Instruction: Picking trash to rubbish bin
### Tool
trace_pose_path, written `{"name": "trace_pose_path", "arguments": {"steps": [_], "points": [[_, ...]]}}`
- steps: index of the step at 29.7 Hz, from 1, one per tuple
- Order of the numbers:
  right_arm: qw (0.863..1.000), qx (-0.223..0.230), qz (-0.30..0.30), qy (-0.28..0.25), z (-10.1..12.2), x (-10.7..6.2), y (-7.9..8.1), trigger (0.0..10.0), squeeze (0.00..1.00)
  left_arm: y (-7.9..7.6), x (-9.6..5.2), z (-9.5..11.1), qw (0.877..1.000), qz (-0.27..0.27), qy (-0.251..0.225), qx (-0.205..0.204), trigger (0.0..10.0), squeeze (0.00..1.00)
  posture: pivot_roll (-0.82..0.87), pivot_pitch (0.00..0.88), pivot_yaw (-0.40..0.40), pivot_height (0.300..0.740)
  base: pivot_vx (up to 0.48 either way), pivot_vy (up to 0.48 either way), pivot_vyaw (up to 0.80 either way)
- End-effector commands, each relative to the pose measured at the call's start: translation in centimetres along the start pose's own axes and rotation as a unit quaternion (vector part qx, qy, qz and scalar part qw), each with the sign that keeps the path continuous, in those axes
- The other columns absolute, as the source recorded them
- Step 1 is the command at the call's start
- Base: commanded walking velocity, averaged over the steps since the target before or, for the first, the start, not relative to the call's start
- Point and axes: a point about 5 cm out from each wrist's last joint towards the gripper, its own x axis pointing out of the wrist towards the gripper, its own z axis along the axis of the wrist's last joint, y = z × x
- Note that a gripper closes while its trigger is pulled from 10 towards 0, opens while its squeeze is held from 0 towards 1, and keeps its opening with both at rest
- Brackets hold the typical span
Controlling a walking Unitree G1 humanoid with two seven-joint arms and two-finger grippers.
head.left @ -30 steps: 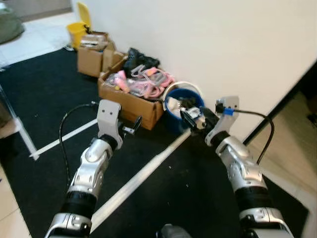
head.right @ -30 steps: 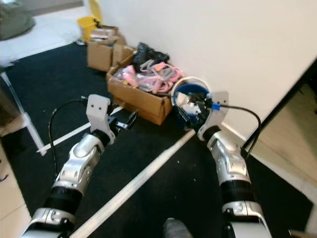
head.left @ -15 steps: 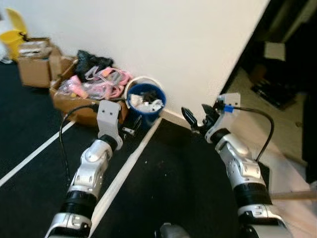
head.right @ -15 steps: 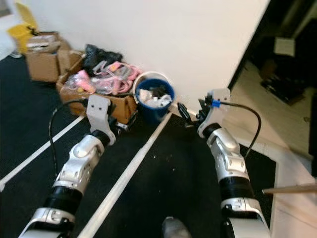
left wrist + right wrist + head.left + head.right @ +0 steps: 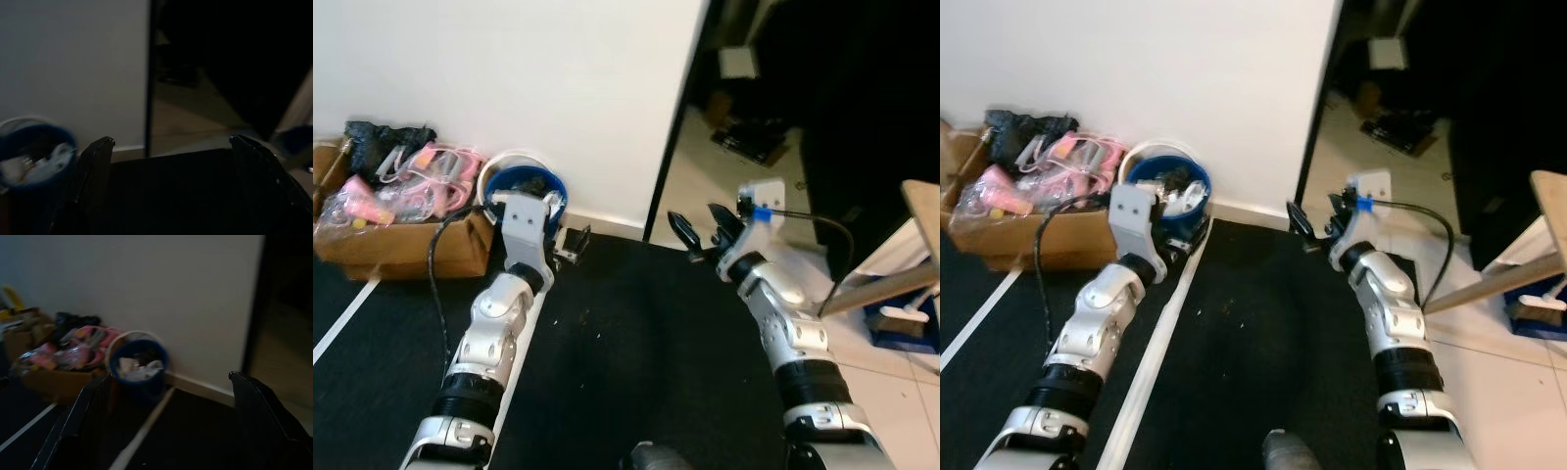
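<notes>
Blue rubbish bin (image 5: 1168,196) stands against the white wall (image 5: 1136,69), just behind the left gripper (image 5: 574,242) and well off to the left of the right gripper (image 5: 1315,222); the left arm is the nearer. Both grippers hang spread and empty over the black carpet (image 5: 1263,362). The bin already holds crumpled white trash (image 5: 137,368), and the cardboard box (image 5: 1028,240) at its left side is heaped with pink plastic items (image 5: 1058,162); no loose trash shows near either gripper.

Left arm: extending forward, left gripper (image 5: 575,243) hanging with fingers spread, carrying nothing. Right arm: reaching forward, right gripper (image 5: 700,227) hovering with fingers parted, carrying nothing.
</notes>
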Motion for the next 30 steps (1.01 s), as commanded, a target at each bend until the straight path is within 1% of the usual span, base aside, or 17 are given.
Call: {"name": "trace_pose_path", "arguments": {"steps": [1, 13, 21, 30], "points": [[1.000, -0.002, 0.001, 0.006, -0.23, -0.02, -0.07, 10.0, 0.00, -0.03, -0.04, -0.40, 1.000, 0.001, 0.007, 0.001, 10.0, 0.00, -0.06, 0.000, -0.045, 0.740, 0.000, 0.000, -0.79], [1.000, -0.005, 0.003, 0.006, -0.27, -0.04, 0.00, 10.0, 0.00, 0.12, -0.04, -0.52, 1.000, 0.005, 0.013, -0.008, 10.0, 0.00, -0.07, 0.000, -0.044, 0.740, 0.000, 0.000, -0.79], [1.000, -0.007, 0.005, 0.007, -0.29, -0.05, -0.01, 10.0, 0.00, -0.02, 0.11, -0.64, 1.000, -0.003, 0.023, -0.004, 10.0, 0.00, -0.07, 0.000, -0.042, 0.740, 0.000, 0.000, -0.79], [1.000, -0.009, 0.006, 0.009, -0.31, -0.03, -0.01, 10.0, 0.00, 0.00, 0.16, -0.58, 1.000, -0.001, 0.022, 0.002, 10.0, 0.00, -0.07, 0.000, -0.043, 0.740, 0.000, 0.000, -0.79]]}}
